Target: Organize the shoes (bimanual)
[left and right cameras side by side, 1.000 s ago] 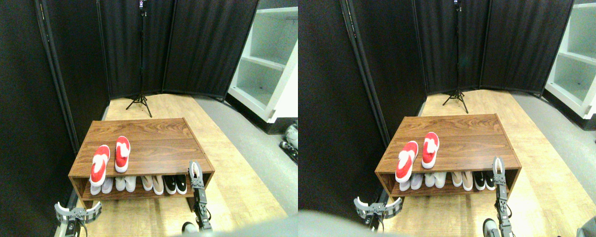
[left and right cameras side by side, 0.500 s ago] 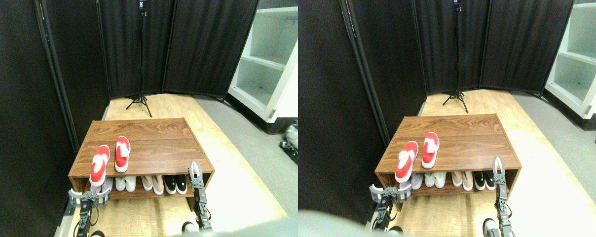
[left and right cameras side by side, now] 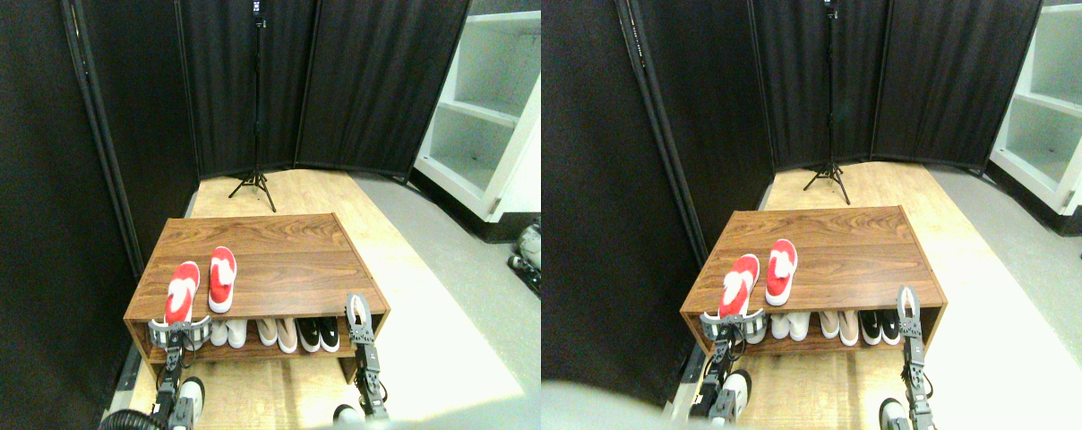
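Black curtain panels (left and right cameras side by side: pixel 362 81) across the back and left of the scene, with a white shelving unit (left and right cameras side by side: pixel 487 107) at the right and a thin black tripod stand (left and right cameras side by side: pixel 256 116) upright before the curtains. Pale wooden floor (left and right cameras side by side: pixel 416 296) in the middle, grey flooring beside it on the right. Centre of view: a low, dark wood shoe rack (left and right cameras side by side: pixel 281 260) with a flat top and one open shelf beneath. On that lower shelf, a row of white, beige and black shoes (left and right cameras side by side: pixel 277 333), toes outward. On the rack's top, toward its left front corner, the red shoes (left and right cameras side by side: pixel 199 287) with white fluffy lining, side by side but staggered: the left one nearer the front edge and angled slightly, the right one set further back, a narrow gap between them. Left gripper (left and right cameras side by side: pixel 179 330) raised to the rack's front edge, jaws spread wide in a shallow arc, right at the heel of the nearer red shoe; contact cannot be told. Right gripper (left and right cameras side by side: pixel 356 311) upright at the rack's right front corner, well apart from the red pair, pale jaws standing close together and holding nothing.
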{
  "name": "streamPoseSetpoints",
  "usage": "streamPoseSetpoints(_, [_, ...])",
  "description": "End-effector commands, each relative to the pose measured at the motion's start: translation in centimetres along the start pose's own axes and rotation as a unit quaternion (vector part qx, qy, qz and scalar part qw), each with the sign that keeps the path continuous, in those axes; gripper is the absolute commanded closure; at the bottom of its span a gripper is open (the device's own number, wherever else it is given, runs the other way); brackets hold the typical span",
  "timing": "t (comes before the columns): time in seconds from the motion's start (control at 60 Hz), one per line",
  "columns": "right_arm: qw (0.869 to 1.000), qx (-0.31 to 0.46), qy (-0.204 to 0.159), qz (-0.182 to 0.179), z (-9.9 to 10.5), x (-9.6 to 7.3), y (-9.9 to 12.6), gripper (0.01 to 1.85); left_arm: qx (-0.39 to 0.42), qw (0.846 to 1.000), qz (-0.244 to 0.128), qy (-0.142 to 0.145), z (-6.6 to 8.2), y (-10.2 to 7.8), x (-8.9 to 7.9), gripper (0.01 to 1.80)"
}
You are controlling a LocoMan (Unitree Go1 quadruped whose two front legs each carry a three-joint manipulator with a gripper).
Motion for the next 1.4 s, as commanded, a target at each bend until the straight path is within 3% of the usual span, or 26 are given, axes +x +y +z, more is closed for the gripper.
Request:
streamPoseSetpoints(0.017, [1.0,0.015,-0.011,0.021,0.4,0.1,0.9,1.85,0.0,1.0,-0.012,-0.003,0.0,0.1,1.1,0.4])
streamPoseSetpoints(0.25, [1.0,0.007,-0.013,0.022,0.6,0.0,0.8,1.85,0.029,1.0,-0.004,-0.003,0.7,0.8,3.0,0.33])
streamPoseSetpoints(0.5, [1.0,0.004,-0.012,0.029,0.7,0.2,0.6,1.85,0.028,1.0,0.001,0.003,0.5,0.9,3.1,0.39])
streamPoseSetpoints(0.7, [0.999,0.014,-0.011,0.028,0.7,0.2,0.5,1.85,0.012,1.0,-0.008,0.006,0.6,0.0,0.8,0.42])
streamPoseSetpoints(0.75, [0.999,0.008,-0.013,0.031,0.7,0.2,0.4,1.85,0.02,1.0,-0.011,0.01,0.9,-0.5,-0.4,0.28])
streamPoseSetpoints(0.867, [0.999,0.01,-0.011,0.031,0.7,0.3,0.3,1.85,0.034,0.999,-0.018,0.015,2.5,-1.4,-2.7,0.37])
streamPoseSetpoints(0.967, [0.999,0.016,-0.012,0.028,0.6,0.3,0.3,1.85,0.046,0.999,-0.028,-0.001,4.5,-2.0,-3.9,0.5])
streamPoseSetpoints(1.083, [0.999,0.012,-0.016,0.026,0.5,0.4,0.4,1.85,0.074,0.996,-0.046,-0.022,6.5,-2.2,-3.8,0.72])
streamPoseSetpoints(1.183, [0.999,0.022,-0.012,0.023,0.3,0.5,0.5,1.85,0.101,0.991,-0.059,-0.057,8.8,-2.4,-3.5,1.14])
streamPoseSetpoints(1.217, [0.999,0.022,-0.013,0.023,0.3,0.5,0.5,1.85,0.104,0.991,-0.059,-0.063,9.0,-2.5,-3.4,1.17])
streamPoseSetpoints(1.4, [0.999,0.016,-0.015,0.025,0.3,0.5,0.6,1.85,0.173,0.97,-0.085,-0.147,11.4,-3.3,-1.1,1.8])
